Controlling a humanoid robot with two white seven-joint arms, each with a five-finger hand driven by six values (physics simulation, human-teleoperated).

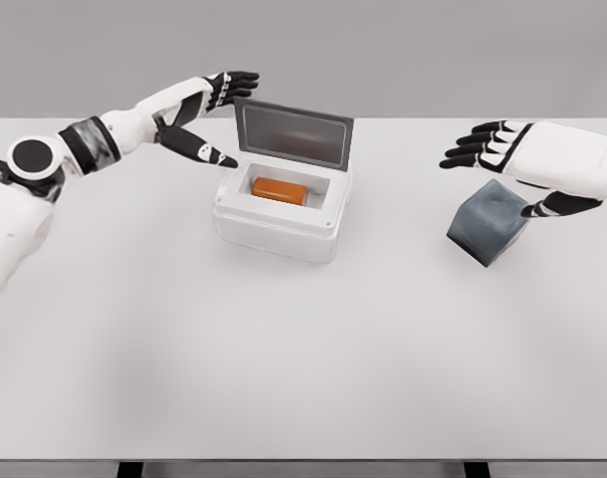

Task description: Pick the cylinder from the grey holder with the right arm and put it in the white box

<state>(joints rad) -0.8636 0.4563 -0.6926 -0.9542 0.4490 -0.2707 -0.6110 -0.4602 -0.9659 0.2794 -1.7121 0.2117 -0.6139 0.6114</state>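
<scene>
A: Bare white tabletop [303,378] fills the near field; nothing rests on it on the camera side of the white lidded plastic box [282,214]. Box taken as landmark for this entry.

B: Box state?

A: Dark grey lid [292,134] hinged up at the far edge. Inside lies an orange object [280,189], blocky in this render rather than plainly round. I judge it to be the task's cylinder, lying on its side in the cavity.

B: And the grey holder?

A: Dark grey translucent cube-shaped holder [488,234] stands well to the right of the box, tilted on the table. No orange shows in or on it.

B: So which step?

A: Judged from the layout alone: the placing looks complete, object inside the box. What remains is closing the lid. Next move calls for the left hand to push the lid shut.

B: Right hand pose?

A: White-and-black five-fingered right hand [498,151] hovers far right of the box, just above the holder's far top edge. Palm faces down, fingers extended toward the box, thumb reaching past the holder's right side. Fingers are spread and relaxed; nothing is in them. Contact with the holder cannot be decided.

B: Left?

A: Left hand [209,119] sits just left of the box, beside the raised lid. Fingers splayed, one tip pointing at the box's left rim, empty.
</scene>
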